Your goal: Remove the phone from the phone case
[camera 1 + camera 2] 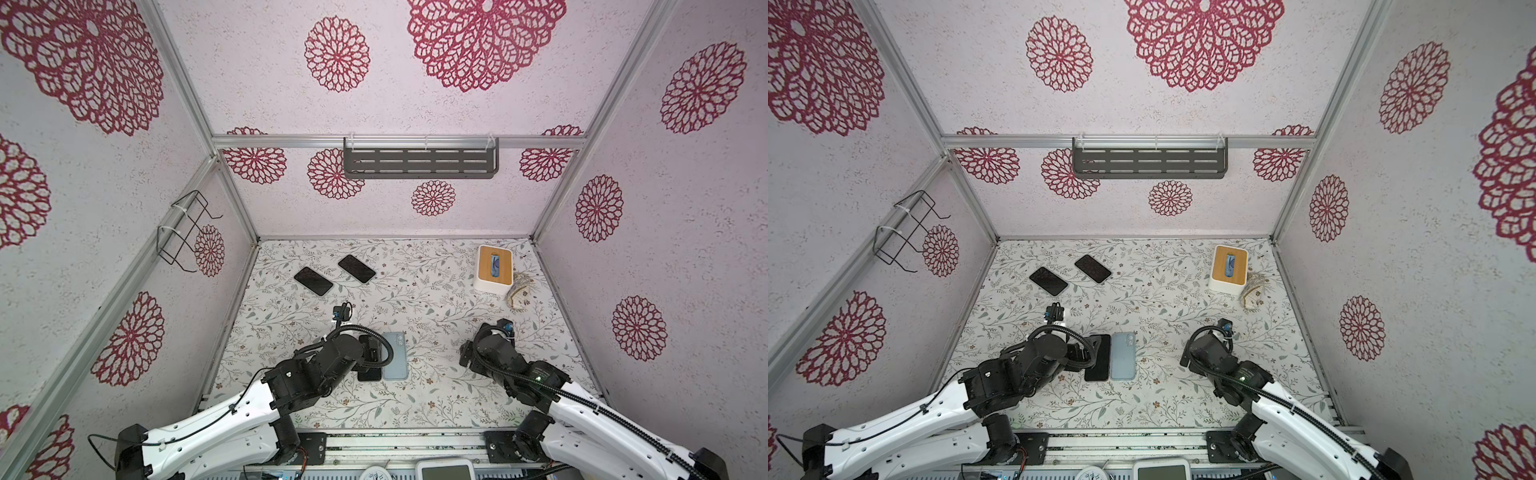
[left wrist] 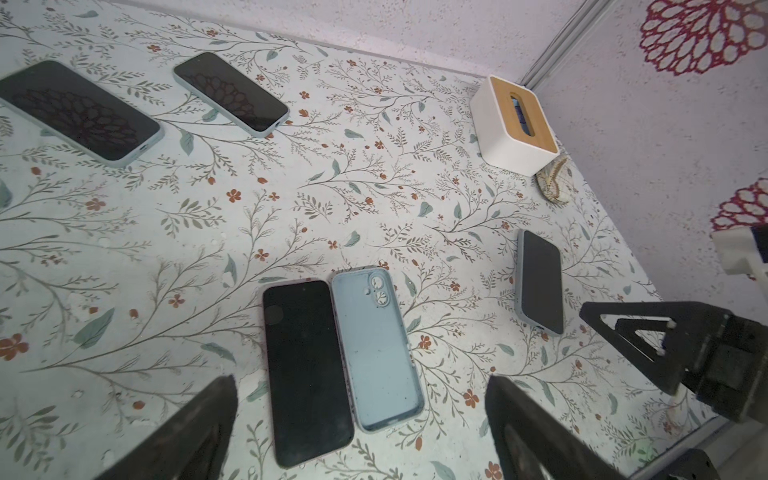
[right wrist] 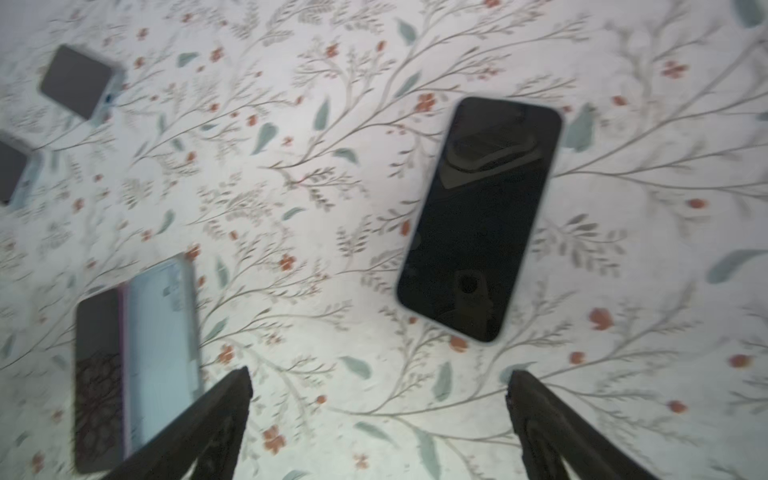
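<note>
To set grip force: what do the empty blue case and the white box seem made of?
Empty blue case: probably silicone or soft plastic, matte; no glare, dust clings inside. White box: likely smooth plastic, rounded corners; its lid looks like bamboo or wood, tan, matte.

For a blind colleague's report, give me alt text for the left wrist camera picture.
A bare black phone lies face up beside an empty light-blue case on a floral table, framed by the open left tool. Three cased phones and a white box lie beyond.
</note>
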Available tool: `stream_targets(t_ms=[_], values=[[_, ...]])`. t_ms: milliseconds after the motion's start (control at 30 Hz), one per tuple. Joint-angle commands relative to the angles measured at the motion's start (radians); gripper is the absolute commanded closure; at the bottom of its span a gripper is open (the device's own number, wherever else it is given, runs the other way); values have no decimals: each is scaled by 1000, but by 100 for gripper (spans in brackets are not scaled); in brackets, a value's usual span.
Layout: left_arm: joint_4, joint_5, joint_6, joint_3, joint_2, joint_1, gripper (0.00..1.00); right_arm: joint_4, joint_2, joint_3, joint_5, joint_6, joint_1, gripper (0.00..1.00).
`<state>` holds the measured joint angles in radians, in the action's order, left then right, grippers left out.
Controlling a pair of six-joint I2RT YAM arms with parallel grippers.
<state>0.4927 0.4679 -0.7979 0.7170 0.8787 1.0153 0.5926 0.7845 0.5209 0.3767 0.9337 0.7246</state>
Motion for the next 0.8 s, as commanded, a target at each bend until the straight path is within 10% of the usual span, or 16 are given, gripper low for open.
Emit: stream_targets(t_ms=[0, 767], values=[[-62, -36, 18, 2, 22, -14, 3, 70, 50, 6, 50, -75, -51, 1], [-92, -30, 7, -26, 40, -14, 3, -278, 361, 19, -125, -292, -332, 1]])
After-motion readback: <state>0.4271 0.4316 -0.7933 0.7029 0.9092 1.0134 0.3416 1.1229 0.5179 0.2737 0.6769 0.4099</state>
